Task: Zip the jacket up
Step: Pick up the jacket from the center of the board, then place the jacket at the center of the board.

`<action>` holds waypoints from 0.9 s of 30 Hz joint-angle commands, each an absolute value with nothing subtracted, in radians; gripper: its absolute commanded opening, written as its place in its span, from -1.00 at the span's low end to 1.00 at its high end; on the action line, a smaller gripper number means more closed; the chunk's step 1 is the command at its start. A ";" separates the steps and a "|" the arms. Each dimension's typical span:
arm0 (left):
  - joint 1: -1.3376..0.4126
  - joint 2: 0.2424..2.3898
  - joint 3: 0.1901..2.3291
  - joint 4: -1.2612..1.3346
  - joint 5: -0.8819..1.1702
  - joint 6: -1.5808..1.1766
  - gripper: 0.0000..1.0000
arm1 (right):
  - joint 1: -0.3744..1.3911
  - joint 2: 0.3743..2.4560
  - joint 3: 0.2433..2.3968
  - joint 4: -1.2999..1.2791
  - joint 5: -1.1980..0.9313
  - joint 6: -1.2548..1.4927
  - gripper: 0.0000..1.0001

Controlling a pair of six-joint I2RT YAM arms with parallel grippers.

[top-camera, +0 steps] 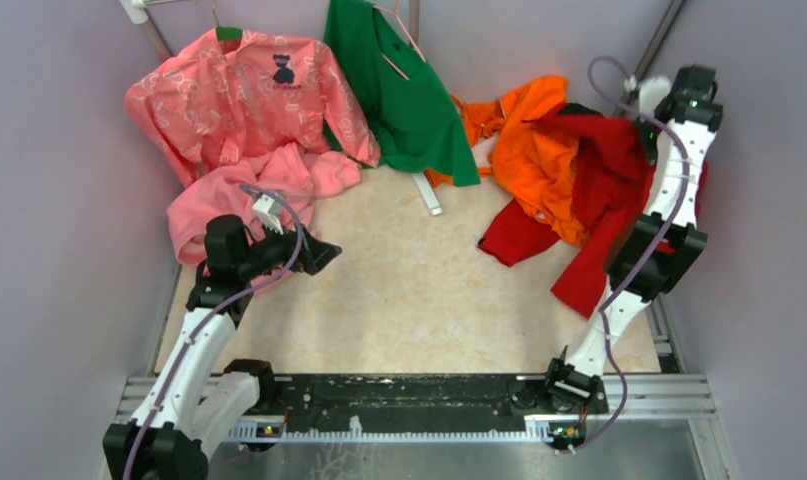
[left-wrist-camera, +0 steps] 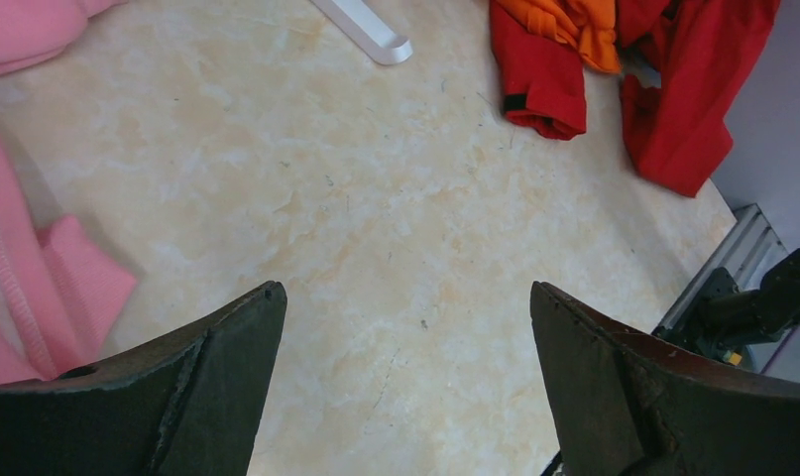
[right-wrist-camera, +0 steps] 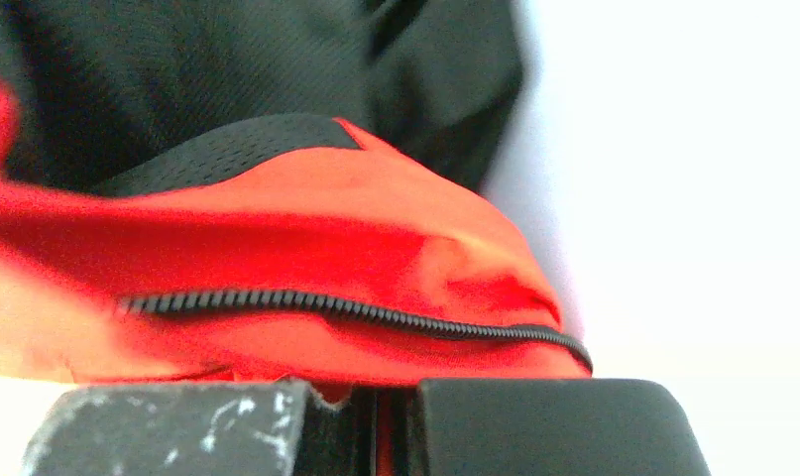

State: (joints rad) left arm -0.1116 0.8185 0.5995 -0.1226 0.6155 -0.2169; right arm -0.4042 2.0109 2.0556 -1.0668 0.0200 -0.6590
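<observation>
Top external view: the jacket [top-camera: 604, 180] is seen crumpled at about 2 o'clock on the table [top-camera: 419, 300], bright red, partly covered by an orange garment [top-camera: 534, 140], with one sleeve trailing toward 4 o'clock. One red jacket, one orange garment, one green garment [top-camera: 404, 95] at 12 o'clock, and two pink garments are counted: a patterned shirt [top-camera: 249, 95] and a plain fleece [top-camera: 244, 190], both near 10 o'clock. One white strip [top-camera: 429, 193] is seen below the green garment. From above, the right arm's fingers are seen at the right edge of the red cloth. They are shown up close in the right wrist view, where the right gripper [right-wrist-camera: 376, 421] is clenched, with a thin sliver of red jacket fabric pinched between its fingers. Only there are the jacket's details revealed: a dark zipper [right-wrist-camera: 356, 309] running across a red fold, and dark lining [right-wrist-camera: 227, 89] above it. The left gripper [left-wrist-camera: 405, 297] is spread wide and empty over bare tabletop in the left wrist view. In that view the red sleeve cuff [left-wrist-camera: 539, 99] lies at 1 o'clock.
</observation>
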 commanded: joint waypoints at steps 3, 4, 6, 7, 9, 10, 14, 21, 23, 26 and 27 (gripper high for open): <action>-0.143 0.884 0.587 0.017 0.835 -0.318 0.87 | -0.342 1.825 2.625 -0.949 0.117 -0.703 -1.00; -0.165 0.893 0.588 0.031 0.838 -0.324 0.85 | -0.315 1.799 2.658 -0.899 0.138 -0.708 -1.00; -0.227 0.900 0.591 0.064 0.814 -0.324 0.85 | -0.255 1.713 2.622 -0.734 0.164 -0.705 -1.00; -0.260 0.903 0.589 0.081 0.796 -0.325 0.85 | -0.230 1.665 2.585 -0.662 0.165 -0.692 -1.00; -0.321 0.905 0.579 0.150 0.776 -0.343 0.85 | -0.186 1.591 2.542 -0.578 0.138 -0.646 -1.00; -0.347 0.906 0.568 0.202 0.771 -0.361 0.84 | -0.180 1.571 2.564 -0.572 0.093 -0.599 -1.00; -0.474 0.909 0.531 0.410 0.696 -0.372 0.87 | -0.178 1.484 2.561 -0.592 -0.218 -0.380 -1.00; -0.563 0.897 0.493 0.599 0.585 -0.291 0.87 | -0.178 1.334 2.320 -0.487 -0.869 0.046 -1.00; -0.563 0.862 0.481 0.602 0.581 -0.274 0.86 | -0.175 1.308 2.223 -0.372 -1.016 0.197 -1.00; -0.563 0.746 0.452 0.586 0.566 -0.222 0.86 | -0.065 1.270 2.003 -0.290 -1.096 0.316 -1.00; -0.564 0.696 0.446 0.562 0.539 -0.211 0.87 | 0.009 1.259 1.935 -0.363 -1.058 0.234 -1.00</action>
